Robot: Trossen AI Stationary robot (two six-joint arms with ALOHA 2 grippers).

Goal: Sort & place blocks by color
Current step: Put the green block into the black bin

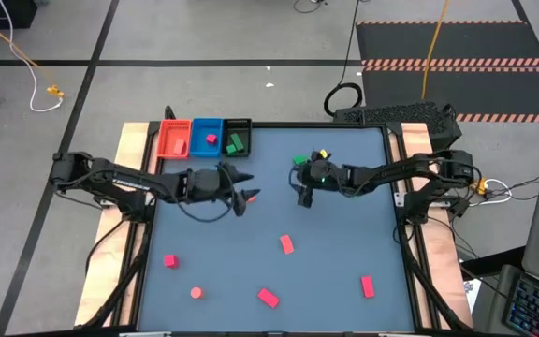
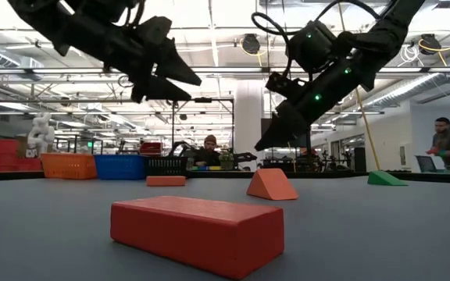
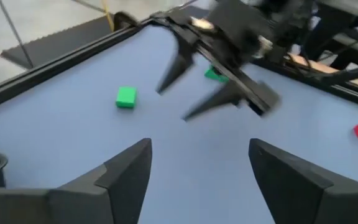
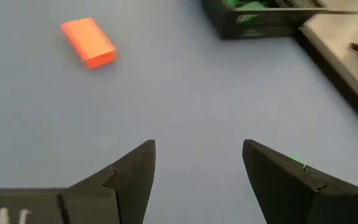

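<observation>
On the smooth grey table [image 1: 335, 243], 5 solid red-pink blocks [image 1: 268, 298] lie near. Mid-table, the left pincer [image 1: 247, 187] and right pincer [image 1: 303, 193] hover spread and empty. Far right, a green block [image 1: 300, 160].

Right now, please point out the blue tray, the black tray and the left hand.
blue tray [image 1: 201, 142], high view, floor inside.
black tray [image 1: 246, 124], high view, far rim.
left hand [image 1: 248, 188], high view, gap between open fingertips.
</observation>
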